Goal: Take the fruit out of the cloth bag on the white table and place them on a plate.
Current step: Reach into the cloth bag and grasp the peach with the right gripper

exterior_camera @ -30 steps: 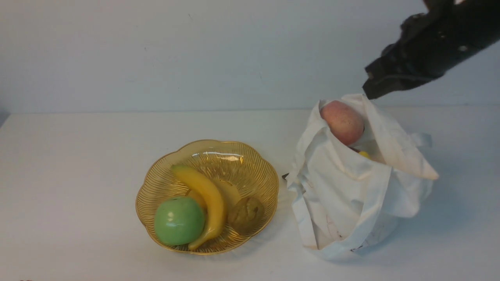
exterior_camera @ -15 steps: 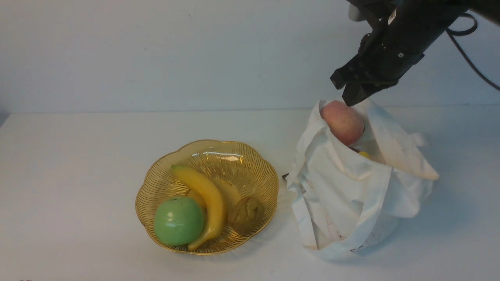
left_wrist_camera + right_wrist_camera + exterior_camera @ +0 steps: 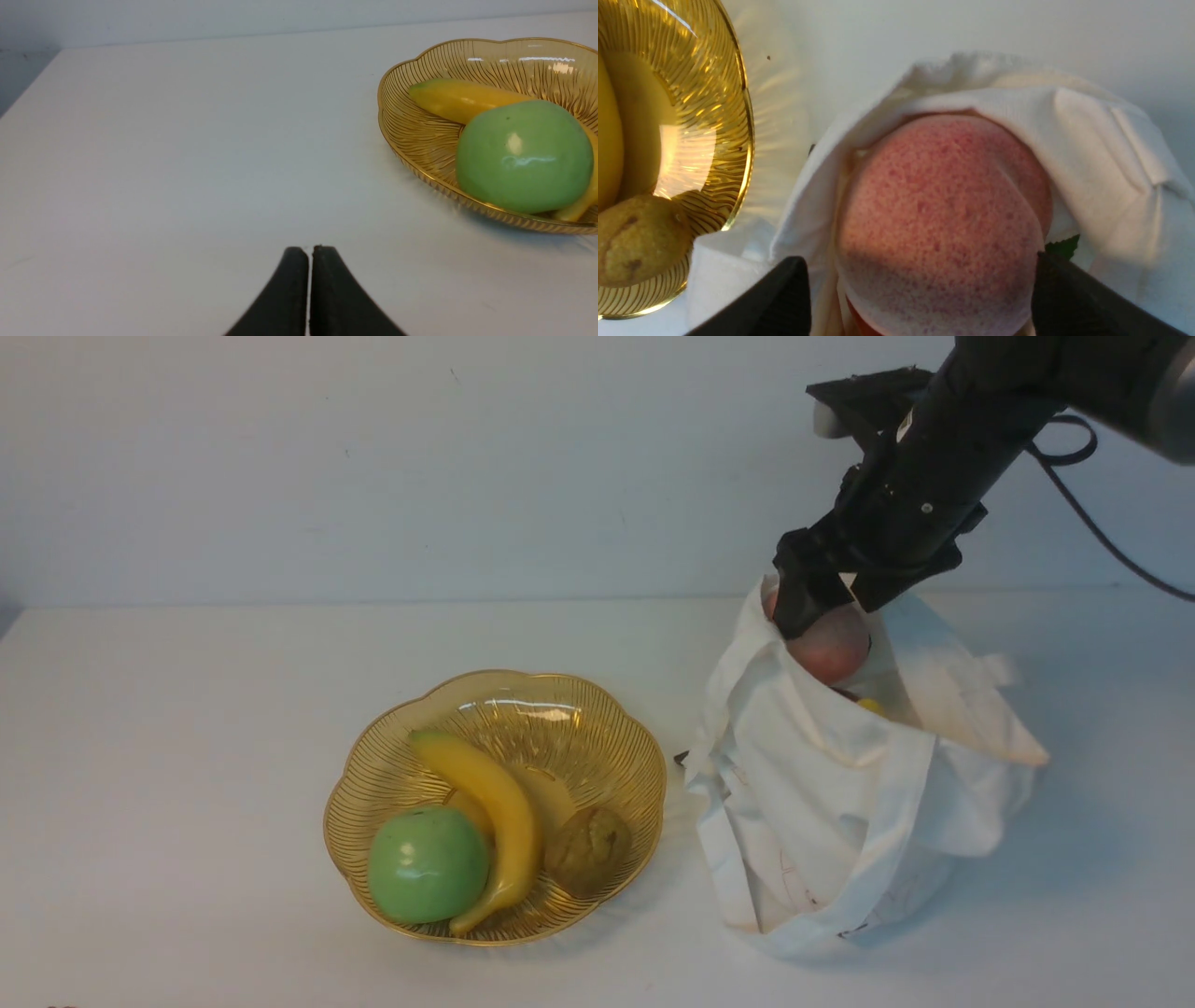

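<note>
The right gripper (image 3: 822,616) has its fingers apart, 1 on either side of the peach (image 3: 834,651), which sits in the mouth of the cloth bag (image 3: 840,803), partly hidden by fabric. Whether the fingers touch it is unclear. The left gripper (image 3: 309,261), fingers pressed together and mostly cut off, is near the plate (image 3: 406,135) on the white table (image 3: 187,709).

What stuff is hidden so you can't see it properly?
- Front view: the soft white cloth bag hides the speckled pink peach's lower left edge and most of a small yellow thing near it.
- Right wrist view: the picture edge cuts off the black right gripper, so finger contact with the peach is unclear.
</note>
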{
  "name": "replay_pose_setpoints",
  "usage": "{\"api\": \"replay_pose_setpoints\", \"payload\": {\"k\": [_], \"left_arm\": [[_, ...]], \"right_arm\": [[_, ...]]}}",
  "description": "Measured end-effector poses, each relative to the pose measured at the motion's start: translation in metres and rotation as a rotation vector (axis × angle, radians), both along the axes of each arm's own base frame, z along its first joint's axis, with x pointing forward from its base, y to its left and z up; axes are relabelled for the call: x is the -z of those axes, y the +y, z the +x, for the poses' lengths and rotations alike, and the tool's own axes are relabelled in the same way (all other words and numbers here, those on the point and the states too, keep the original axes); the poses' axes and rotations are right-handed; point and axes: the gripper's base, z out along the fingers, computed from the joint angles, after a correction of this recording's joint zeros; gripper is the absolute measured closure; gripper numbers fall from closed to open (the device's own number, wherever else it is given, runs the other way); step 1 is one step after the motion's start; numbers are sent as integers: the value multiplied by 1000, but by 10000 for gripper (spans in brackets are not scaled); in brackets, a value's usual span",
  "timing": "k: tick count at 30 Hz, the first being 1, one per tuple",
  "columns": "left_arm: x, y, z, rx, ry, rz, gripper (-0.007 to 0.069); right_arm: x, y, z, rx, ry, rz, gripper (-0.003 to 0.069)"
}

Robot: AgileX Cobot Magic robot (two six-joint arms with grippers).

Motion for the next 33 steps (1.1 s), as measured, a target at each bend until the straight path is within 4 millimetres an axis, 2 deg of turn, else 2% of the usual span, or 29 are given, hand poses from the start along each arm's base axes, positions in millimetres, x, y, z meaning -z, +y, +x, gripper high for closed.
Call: {"api": "replay_pose_setpoints", "payload": {"k": [5, 11, 16, 20, 22, 28, 33], "left_arm": [[0, 0, 0, 0, 0, 0, 632], [0, 0, 0, 0, 0, 0, 632], [0, 0, 0, 0, 0, 0, 632], [0, 0, 0, 0, 0, 0, 632], [0, 0, 0, 0, 0, 0, 632], [0, 0, 0, 0, 0, 0, 632], [0, 0, 0, 0, 0, 0, 632]], "right_arm": [[0, 1, 1, 6, -9, 13, 72], [23, 4, 9, 25, 38, 8, 72], [31, 5, 13, 30, 49, 10, 73], [35, 6, 13, 30, 61, 16, 125], [35, 6, 13, 29, 64, 18, 126], [24, 7, 15, 20, 47, 22, 126], [-7, 6, 10, 33, -23, 49, 126]]}}
